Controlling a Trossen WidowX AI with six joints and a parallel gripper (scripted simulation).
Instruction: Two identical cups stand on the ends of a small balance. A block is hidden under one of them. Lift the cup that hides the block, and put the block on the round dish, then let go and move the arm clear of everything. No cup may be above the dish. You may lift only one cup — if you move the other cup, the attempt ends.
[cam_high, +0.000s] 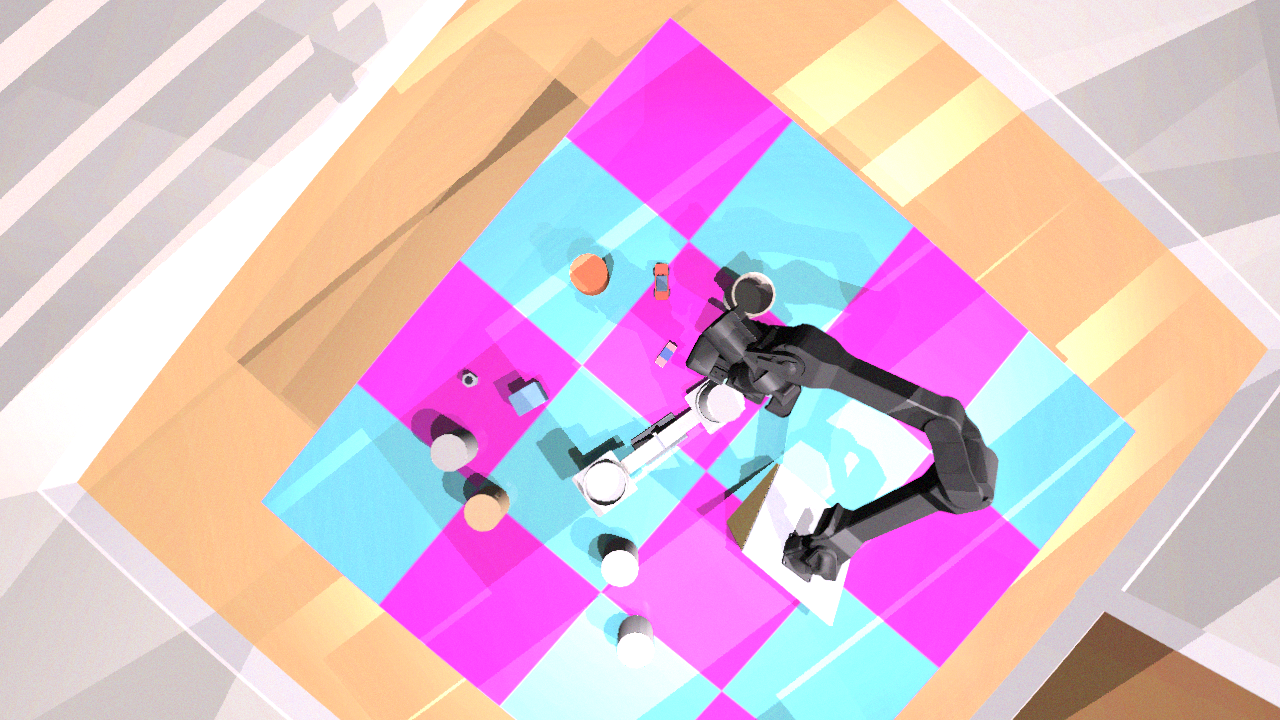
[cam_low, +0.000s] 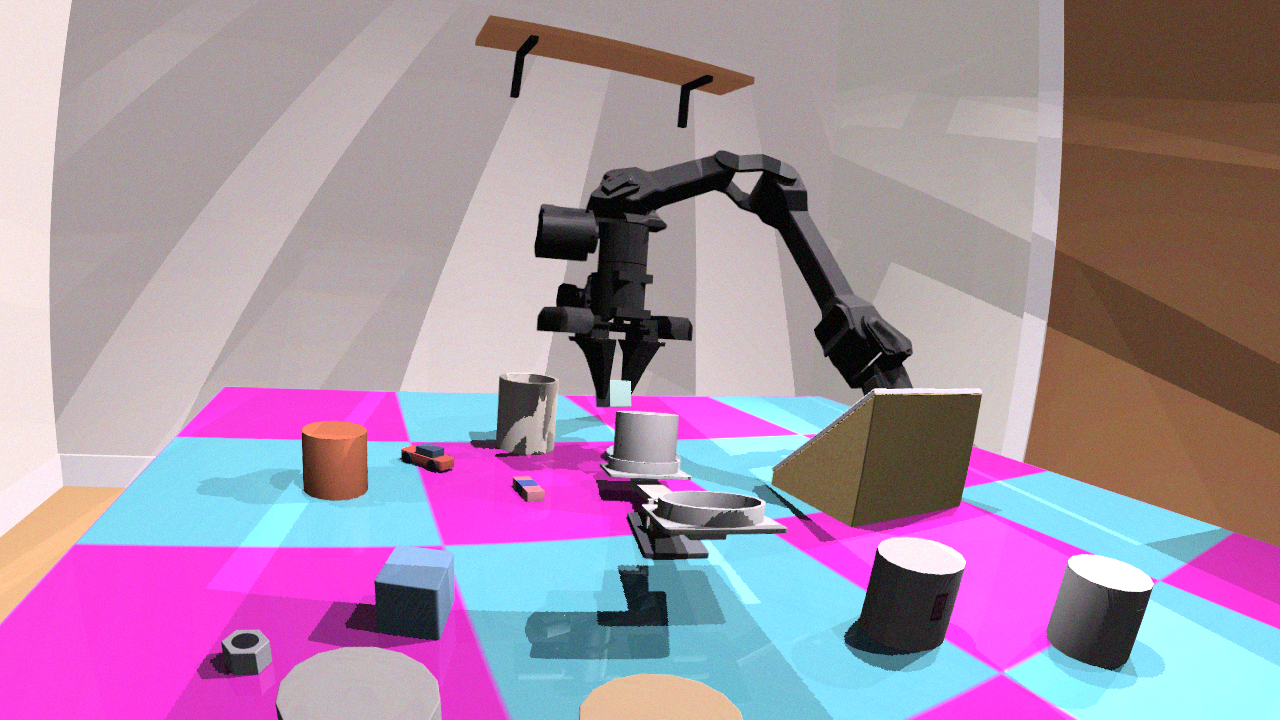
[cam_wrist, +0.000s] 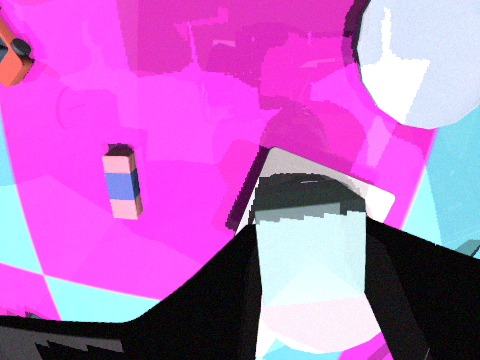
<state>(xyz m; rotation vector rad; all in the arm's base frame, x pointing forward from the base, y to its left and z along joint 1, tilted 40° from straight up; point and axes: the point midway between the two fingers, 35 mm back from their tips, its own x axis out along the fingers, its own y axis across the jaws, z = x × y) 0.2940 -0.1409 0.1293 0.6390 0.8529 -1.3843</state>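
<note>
The gripper (cam_low: 616, 376) is clenched on the pale block (cam_low: 618, 390), held in the air just above the inverted cup (cam_low: 646, 438) that stands on the far end of the balance (cam_low: 666, 526). The round dish (cam_wrist: 415, 47) lies just beyond that cup, ahead and to the right of the block in the wrist view. The lifted cup (cam_low: 527, 411) stands upright on the table (cam_low: 268, 573), beside and left of the gripper. The table carries a magenta and cyan checkerboard crossed by soft shadows. Around it is a tan wooden floor (cam_high: 268, 179). Behind the arm a grey wall (cam_low: 268, 223) bears 1 brown shelf (cam_low: 613, 55) on 2 black brackets.
</note>
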